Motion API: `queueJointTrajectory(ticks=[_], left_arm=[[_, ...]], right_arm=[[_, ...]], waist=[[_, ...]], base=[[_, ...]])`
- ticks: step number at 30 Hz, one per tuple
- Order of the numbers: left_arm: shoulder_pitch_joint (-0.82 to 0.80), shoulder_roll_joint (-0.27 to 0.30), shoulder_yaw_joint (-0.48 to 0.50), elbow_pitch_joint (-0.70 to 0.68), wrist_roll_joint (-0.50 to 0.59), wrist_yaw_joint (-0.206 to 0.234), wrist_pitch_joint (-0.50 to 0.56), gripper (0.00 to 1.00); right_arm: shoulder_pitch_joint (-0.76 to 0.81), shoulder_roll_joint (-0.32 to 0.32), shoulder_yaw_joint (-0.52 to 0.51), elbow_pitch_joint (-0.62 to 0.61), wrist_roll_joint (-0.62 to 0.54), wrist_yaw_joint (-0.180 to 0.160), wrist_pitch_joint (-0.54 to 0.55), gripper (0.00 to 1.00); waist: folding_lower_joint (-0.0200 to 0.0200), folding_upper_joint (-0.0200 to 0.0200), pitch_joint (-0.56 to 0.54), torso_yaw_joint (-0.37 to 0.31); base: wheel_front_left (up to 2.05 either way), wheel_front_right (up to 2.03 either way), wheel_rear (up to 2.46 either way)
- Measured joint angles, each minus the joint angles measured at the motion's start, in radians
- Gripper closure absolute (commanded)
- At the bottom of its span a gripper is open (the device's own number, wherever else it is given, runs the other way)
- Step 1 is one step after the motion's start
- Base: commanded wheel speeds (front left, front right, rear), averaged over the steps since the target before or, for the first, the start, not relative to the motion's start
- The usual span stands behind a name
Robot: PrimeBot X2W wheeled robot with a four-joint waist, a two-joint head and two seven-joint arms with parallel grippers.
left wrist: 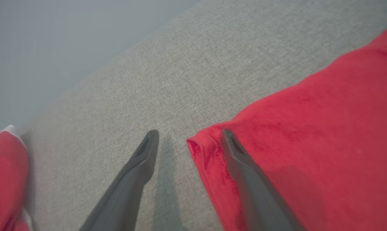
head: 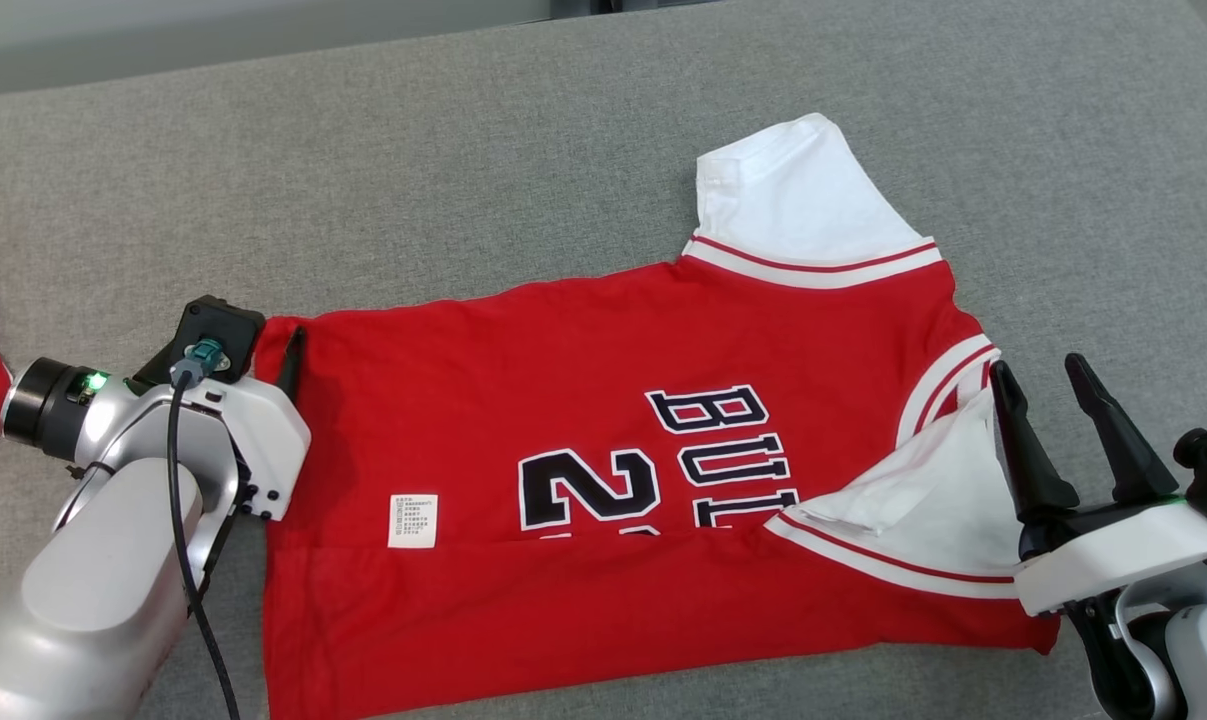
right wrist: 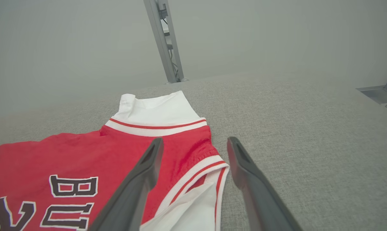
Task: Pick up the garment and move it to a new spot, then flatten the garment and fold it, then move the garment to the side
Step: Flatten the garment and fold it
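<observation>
here, the red fabric jersey with white sleeves and dark lettering [head: 603,400] lay spread on the grey woven surface [head: 463,150]. the left gripper [left wrist: 188,134] held its jaws wide and empty astride the jersey's hem corner. the right gripper [head: 1041,368], its jaws equally spread and empty, straddled its striped trim edge.

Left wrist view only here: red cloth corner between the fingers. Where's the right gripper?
Observer: Right gripper is open and holds nothing. It straddles the jersey edge at the sleeve end.
Operator: Sleeves out?
Observer: Far sleeve lies out flat; near sleeve is folded in over the body.
Operator: Print up?
Observer: Yes, print faces up, its near part covered by a fold.
</observation>
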Motion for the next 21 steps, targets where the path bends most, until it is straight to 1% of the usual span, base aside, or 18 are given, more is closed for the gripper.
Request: queueJointTrajectory(ticks=[1, 2, 3, 4, 5, 11, 15, 18, 19, 21], left_arm=[[-0.003, -0.001, -0.005, 0.008, 0.004, -0.002, -0.001, 0.00], [-0.008, -0.002, -0.013, 0.014, 0.012, -0.005, -0.002, 0.16], [-0.014, -0.002, -0.016, 0.020, 0.015, -0.012, -0.008, 0.67], [-0.017, -0.005, -0.019, 0.026, 0.016, -0.014, -0.011, 0.96], [-0.017, -0.009, -0.023, 0.034, 0.015, -0.023, -0.010, 1.00], [-0.023, -0.028, -0.030, 0.052, 0.013, -0.034, -0.038, 1.00], [-0.033, -0.033, -0.034, 0.045, 0.026, -0.019, -0.086, 1.00], [-0.034, -0.047, -0.035, 0.031, 0.026, -0.012, -0.111, 1.00], [-0.034, -0.062, -0.035, 0.011, 0.026, -0.003, -0.136, 1.00], [-0.034, -0.067, -0.036, 0.001, 0.027, -0.003, -0.147, 1.00]], right_arm=[[-0.001, 0.000, 0.001, 0.003, 0.002, 0.000, 0.000, 0.00], [-0.001, 0.000, 0.003, 0.006, 0.005, 0.000, -0.001, 0.00], [-0.002, 0.000, 0.005, 0.007, 0.005, 0.000, -0.003, 0.00], [-0.002, 0.000, 0.008, 0.008, 0.005, 0.000, -0.004, 0.00], [-0.002, -0.001, 0.010, 0.011, 0.006, 0.000, -0.006, 0.00], [-0.007, -0.007, 0.002, 0.021, 0.009, 0.000, -0.009, 0.00], [-0.021, -0.006, -0.014, 0.035, 0.036, 0.000, 0.003, 0.00], [-0.036, -0.018, -0.017, 0.039, 0.035, 0.000, 0.013, 0.00], [-0.064, -0.033, -0.027, 0.043, 0.035, 0.000, 0.024, 0.00], [-0.082, -0.042, -0.031, 0.047, 0.033, 0.000, 0.033, 0.00]], waist=[[0.0000, 0.0000, 0.000, -0.001], [0.0001, 0.0000, 0.000, -0.001], [0.0001, 0.0000, 0.000, -0.002], [0.0000, 0.0000, 0.000, -0.002], [0.0000, -0.0001, 0.000, -0.002], [0.0001, 0.0000, -0.003, 0.010], [0.0001, 0.0000, -0.005, 0.030], [0.0000, 0.0000, -0.005, 0.045], [0.0000, 0.0000, -0.005, 0.063], [0.0000, 0.0000, -0.004, 0.073]], base=[[0.00, 0.00, 0.00], [0.00, 0.00, 0.00], [0.00, 0.00, 0.00], [0.00, 0.00, 0.00], [0.00, 0.00, 0.00], [0.00, 0.00, 0.00], [0.00, 0.00, 0.00], [0.00, 0.00, 0.00], [0.00, 0.00, 0.00], [0.00, 0.00, 0.00]])
